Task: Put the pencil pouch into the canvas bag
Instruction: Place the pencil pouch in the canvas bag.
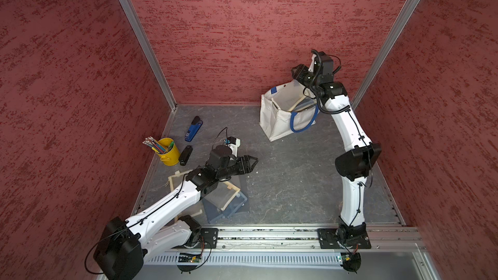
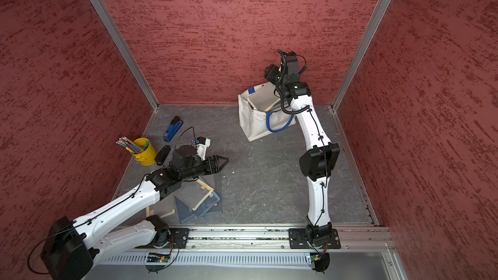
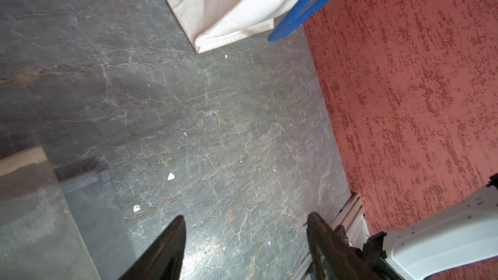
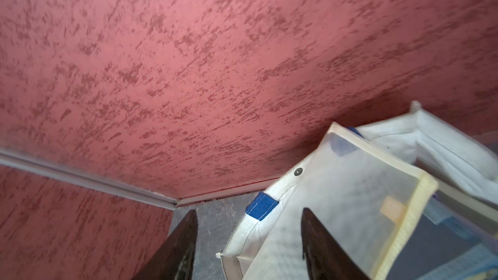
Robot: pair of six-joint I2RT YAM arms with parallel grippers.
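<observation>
The off-white canvas bag [image 1: 280,123] [image 2: 256,127] stands open by the back wall, a blue handle hanging down its front. A mesh pencil pouch [image 1: 288,101] [image 2: 265,101] with cream edging leans tilted in the bag's mouth, its upper end sticking above the rim. My right gripper [image 1: 297,74] [image 4: 249,211] hovers just above the bag's far rim [image 4: 256,227], open, with the pouch [image 4: 363,184] lying loose below one finger. My left gripper [image 1: 253,160] [image 3: 246,215] is open and empty over bare floor mid-table, far from the bag [image 3: 229,9].
More flat mesh pouches [image 1: 229,197] lie under my left arm at the front left. A yellow bucket of pencils [image 1: 168,152], a blue stapler [image 1: 193,129] and a black stapler [image 1: 186,155] sit along the left wall. Red walls enclose three sides.
</observation>
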